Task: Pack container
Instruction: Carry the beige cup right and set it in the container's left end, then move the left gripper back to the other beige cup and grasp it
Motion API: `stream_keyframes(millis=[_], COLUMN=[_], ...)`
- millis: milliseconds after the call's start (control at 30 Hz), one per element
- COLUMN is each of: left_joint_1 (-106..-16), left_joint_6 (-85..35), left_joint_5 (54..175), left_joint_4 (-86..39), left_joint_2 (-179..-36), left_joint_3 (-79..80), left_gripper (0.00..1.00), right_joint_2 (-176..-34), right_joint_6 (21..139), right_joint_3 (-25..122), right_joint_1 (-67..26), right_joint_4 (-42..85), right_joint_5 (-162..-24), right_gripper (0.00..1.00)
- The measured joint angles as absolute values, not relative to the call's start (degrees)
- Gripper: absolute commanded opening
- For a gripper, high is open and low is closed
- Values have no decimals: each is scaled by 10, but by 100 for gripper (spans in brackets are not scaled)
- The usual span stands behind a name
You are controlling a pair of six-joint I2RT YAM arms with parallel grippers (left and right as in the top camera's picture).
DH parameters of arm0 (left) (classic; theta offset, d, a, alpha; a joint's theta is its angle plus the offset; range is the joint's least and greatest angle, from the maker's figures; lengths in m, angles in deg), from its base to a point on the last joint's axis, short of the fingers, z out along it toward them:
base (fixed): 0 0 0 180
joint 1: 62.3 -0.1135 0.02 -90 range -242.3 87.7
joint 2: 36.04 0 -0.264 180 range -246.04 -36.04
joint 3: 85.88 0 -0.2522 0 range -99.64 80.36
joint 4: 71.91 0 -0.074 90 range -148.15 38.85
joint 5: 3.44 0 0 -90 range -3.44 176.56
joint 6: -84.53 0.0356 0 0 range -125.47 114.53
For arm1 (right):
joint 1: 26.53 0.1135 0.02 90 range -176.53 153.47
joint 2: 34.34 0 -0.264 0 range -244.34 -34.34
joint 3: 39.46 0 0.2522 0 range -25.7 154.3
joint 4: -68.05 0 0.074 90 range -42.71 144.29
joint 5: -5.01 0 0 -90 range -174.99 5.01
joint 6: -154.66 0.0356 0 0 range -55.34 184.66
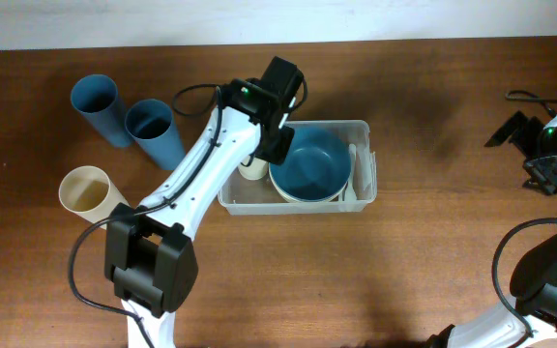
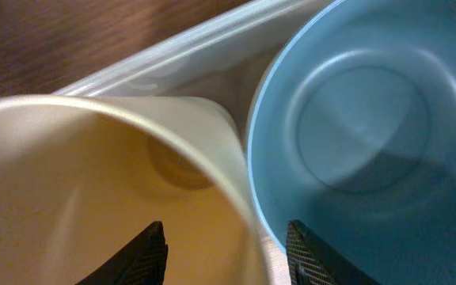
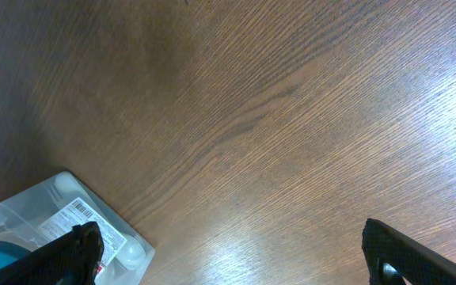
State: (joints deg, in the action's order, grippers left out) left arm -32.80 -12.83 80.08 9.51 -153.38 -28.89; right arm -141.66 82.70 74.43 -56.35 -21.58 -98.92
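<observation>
Surface: brown wood-grain table (image 1: 433, 251), pale wall strip along the far edge. Container (image 1: 361, 184) sits mid-table with a blue bowl (image 1: 309, 164) inside and a cream cup (image 2: 93, 182) at its left end. Two blue cups (image 1: 95, 106) and a second cream cup (image 1: 87, 191) stand on the table left of it.

Left gripper (image 2: 228, 253): jaws spread, one tip inside the cream cup, the other on the bowl side, cup wall between them; can't tell if they touch it. Right gripper (image 3: 248, 261): jaws wide apart, empty, over bare wood well right of the container
</observation>
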Motion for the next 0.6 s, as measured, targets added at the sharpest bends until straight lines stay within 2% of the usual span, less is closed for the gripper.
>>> stream_keyframes(millis=[333, 600], left_joint_1=[-342, -343], left_joint_6=[-128, -175], left_joint_5=[788, 728], left_joint_4=[199, 335], left_joint_2=[-1534, -1515], left_joint_3=[-442, -563], left_gripper=[52, 59], right_joint_2=[-1417, -1417], right_joint_6=[827, 827], right_joint_3=[744, 744], right_joint_1=[-564, -564], right_joint_4=[-216, -216], right_joint_5=[-989, -989], right_gripper=[99, 99])
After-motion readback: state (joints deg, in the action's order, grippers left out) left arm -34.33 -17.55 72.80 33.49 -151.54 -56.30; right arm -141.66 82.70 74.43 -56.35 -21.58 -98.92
